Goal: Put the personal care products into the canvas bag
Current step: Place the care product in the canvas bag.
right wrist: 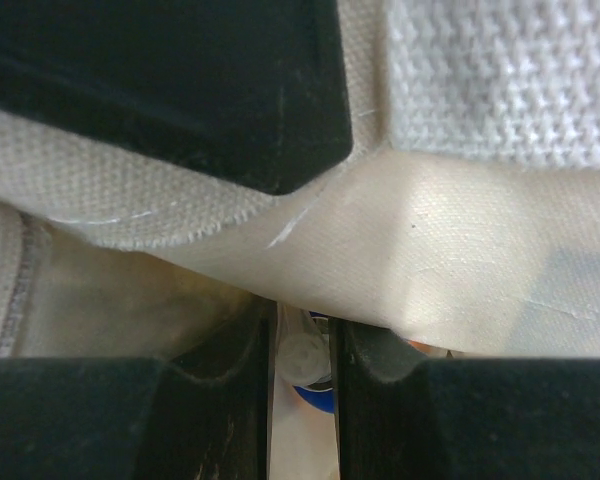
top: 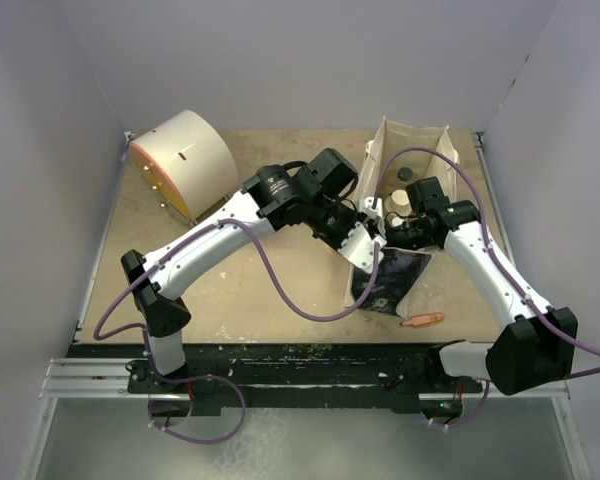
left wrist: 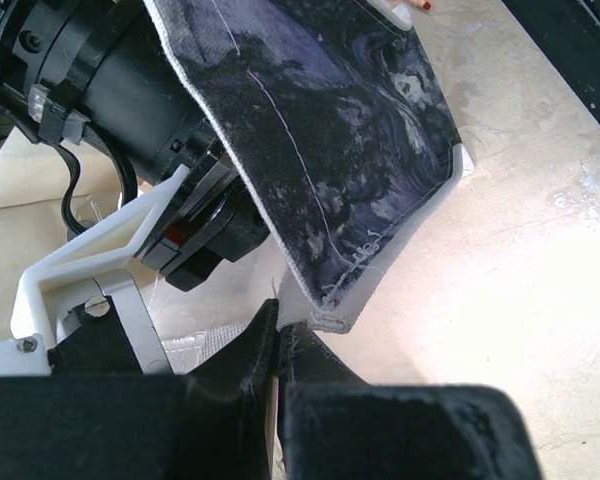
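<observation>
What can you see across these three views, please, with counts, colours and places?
canvas bag: one, beige with a dark printed panel, standing open at the table's far right.
bottles: at least two seen inside the bag from above, one cream-white, one dark-capped; any others are hidden.
drum: one, cream with an orange face, far left.
stick: one, orange, on the table in front of the bag.
table: one, tan.
arms: two, white and black with purple cables, both reaching to the bag.
left gripper: one, black, shut on the bag's edge.
right gripper: one, black, at the bag's mouth, with a narrow gap between its fingers; what it grips is unclear.
</observation>
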Motion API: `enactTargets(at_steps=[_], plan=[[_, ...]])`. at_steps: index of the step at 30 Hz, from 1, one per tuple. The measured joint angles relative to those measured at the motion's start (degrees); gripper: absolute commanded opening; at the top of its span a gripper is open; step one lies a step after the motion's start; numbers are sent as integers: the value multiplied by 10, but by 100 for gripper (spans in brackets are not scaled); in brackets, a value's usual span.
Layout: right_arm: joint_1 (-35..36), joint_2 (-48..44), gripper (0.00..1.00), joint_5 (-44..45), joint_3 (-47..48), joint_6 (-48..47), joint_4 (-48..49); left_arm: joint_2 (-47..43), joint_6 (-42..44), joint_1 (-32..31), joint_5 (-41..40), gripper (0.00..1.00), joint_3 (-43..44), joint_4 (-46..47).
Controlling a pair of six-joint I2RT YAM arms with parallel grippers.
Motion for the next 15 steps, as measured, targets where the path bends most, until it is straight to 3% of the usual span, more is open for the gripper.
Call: enactTargets(at_steps=[15], plan=[[17, -14, 18, 33, -11, -79, 8, -5, 9, 0, -1, 0, -9, -6]])
